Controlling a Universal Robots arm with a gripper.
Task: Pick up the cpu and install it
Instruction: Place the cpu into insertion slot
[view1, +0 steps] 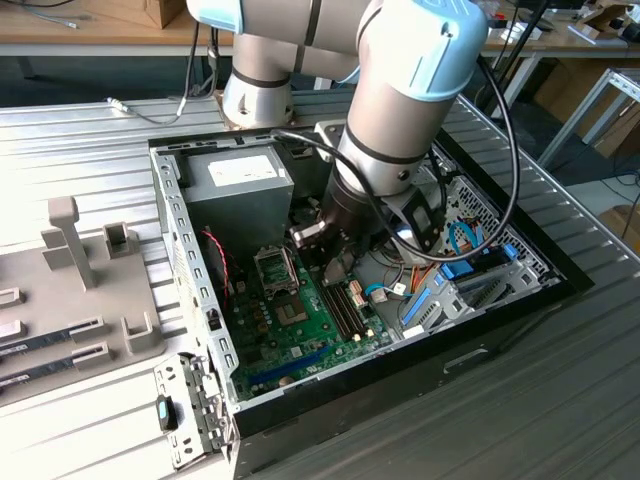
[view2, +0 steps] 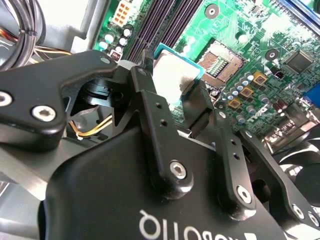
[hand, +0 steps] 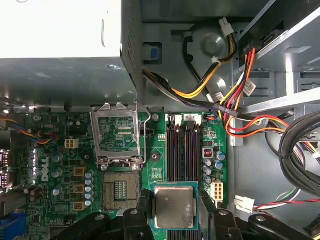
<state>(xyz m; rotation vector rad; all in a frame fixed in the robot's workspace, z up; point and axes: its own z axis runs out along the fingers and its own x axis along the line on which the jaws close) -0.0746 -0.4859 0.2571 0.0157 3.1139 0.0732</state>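
Note:
My gripper (hand: 174, 210) is shut on the cpu (hand: 173, 205), a small square chip with a silver-grey metal top and a green rim, one black finger on each of two opposite edges. In the second wrist view the cpu (view2: 172, 75) sits between the fingers (view2: 145, 100) of the gripper (view2: 170, 87). It hangs above the motherboard over the dark memory slots (hand: 182, 147), beside the open socket (hand: 120, 189). The socket's metal frame (hand: 116, 131) is flipped up toward the power supply. In the exterior view the gripper (view1: 335, 262) is low inside the case, next to the socket (view1: 279, 285).
The grey power-supply box (view1: 240, 185) stands close behind the socket. Bundles of coloured cables (hand: 235, 95) and black cables (hand: 300, 145) run along the drive bay side. The case walls (view1: 180, 250) hem the arm in. A grey fixture (view1: 80, 260) sits on the table outside the case.

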